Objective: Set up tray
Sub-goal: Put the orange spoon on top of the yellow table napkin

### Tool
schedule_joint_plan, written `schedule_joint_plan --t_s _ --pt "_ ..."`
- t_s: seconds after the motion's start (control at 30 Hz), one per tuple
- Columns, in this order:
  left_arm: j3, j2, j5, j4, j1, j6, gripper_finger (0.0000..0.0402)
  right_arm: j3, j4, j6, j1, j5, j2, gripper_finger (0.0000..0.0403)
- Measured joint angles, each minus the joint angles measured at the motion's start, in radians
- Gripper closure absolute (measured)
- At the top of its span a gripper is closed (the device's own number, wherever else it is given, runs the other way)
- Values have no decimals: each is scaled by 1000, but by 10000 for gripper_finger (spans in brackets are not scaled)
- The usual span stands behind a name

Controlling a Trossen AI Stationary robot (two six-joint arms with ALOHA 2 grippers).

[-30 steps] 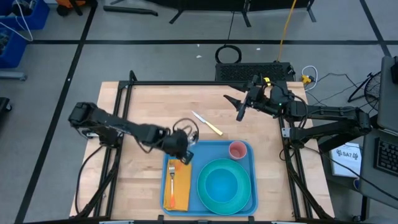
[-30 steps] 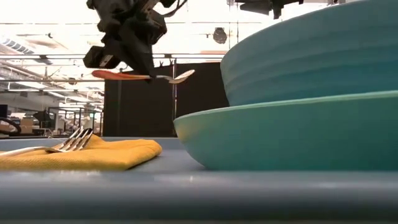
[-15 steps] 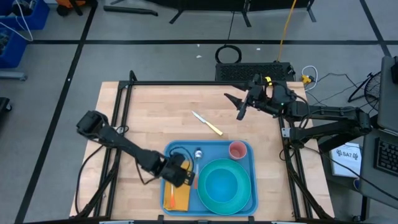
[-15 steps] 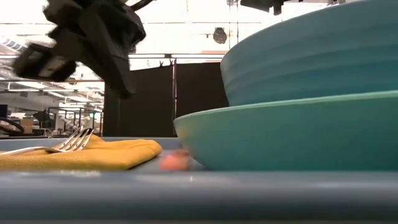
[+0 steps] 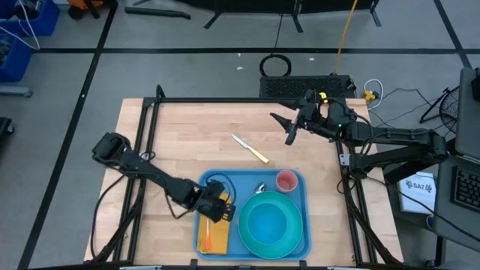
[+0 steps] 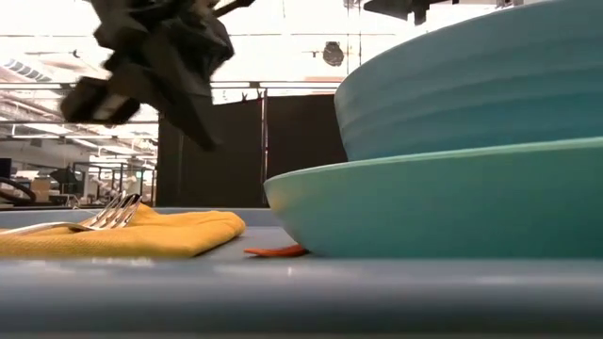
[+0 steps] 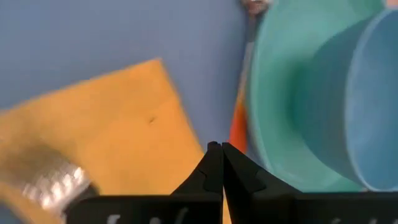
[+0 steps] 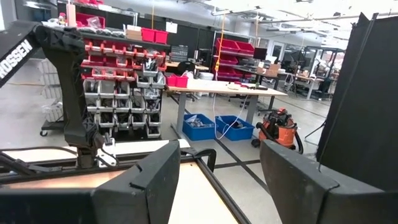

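The blue tray [image 5: 294, 196] lies at the table's near edge. On it are a turquoise plate [image 5: 259, 240] holding a bowl [image 5: 268, 222], a pink cup [image 5: 286, 180] and a yellow napkin [image 5: 217, 238] with a fork [image 6: 111, 215] on top. A spoon with an orange handle [image 7: 238, 127] lies flat on the tray, alongside the plate's left rim, with its bowl end [image 5: 261, 187] toward the far side. My left gripper [image 7: 216, 148] is shut, above the tray between napkin and plate. My right gripper [image 8: 221, 168] hangs open above the table's far right part.
A knife with a yellow handle [image 5: 250, 148] lies on the bare wooden table beyond the tray's far edge. A dark frame [image 5: 225, 100] runs along the table's far and side edges. The room beyond holds shelves and benches.
My left gripper has gone toward the near edge and down, from above the tray's far left part to above the tray beside the plate. A second ago it held the spoon level in the air. The spoon now lies on the tray against the plate's rim.
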Motion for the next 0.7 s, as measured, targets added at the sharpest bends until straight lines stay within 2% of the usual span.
schedule_joint_plan --t_s 0.23,0.37,0.7 --pt "0 5 138 66 153 330 401 0 -1 3 0 5 0 190" --pt "0 18 269 50 229 482 387 0 -1 4 0 6 0 190" --pt "1 21 266 110 345 813 288 0 -1 10 0 13 0 190"
